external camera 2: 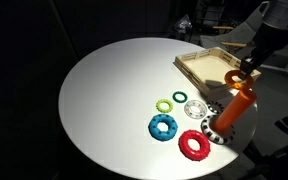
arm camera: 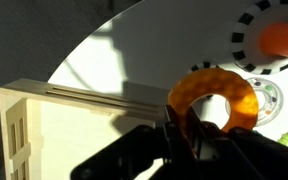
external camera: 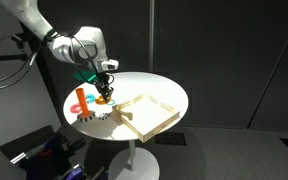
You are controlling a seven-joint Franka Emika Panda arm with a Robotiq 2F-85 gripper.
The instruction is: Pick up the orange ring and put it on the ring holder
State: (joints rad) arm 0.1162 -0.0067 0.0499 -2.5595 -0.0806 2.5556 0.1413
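Observation:
My gripper [arm camera: 184, 122] is shut on the rim of the orange ring [arm camera: 210, 78] and holds it roughly level above the table. In both exterior views the gripper [external camera: 104, 84] [external camera 2: 248, 64] hangs between the wooden tray and the ring holder, with the ring [external camera: 104, 98] [external camera 2: 233, 78] in its jaws. The ring holder, an orange peg [external camera 2: 236, 106] [external camera: 79, 98] on a round black-and-white base [external camera 2: 218, 131], stands close beside the ring. In the wrist view the peg [arm camera: 284, 38] is just past the ring, at the top right.
A shallow wooden tray [external camera 2: 212, 66] [external camera: 150, 113] [arm camera: 64, 130] lies next to the gripper. Red [external camera 2: 194, 146], blue [external camera 2: 164, 127], green [external camera 2: 165, 104] and clear [external camera 2: 194, 108] rings lie by the holder on the round white table [external camera 2: 104, 90].

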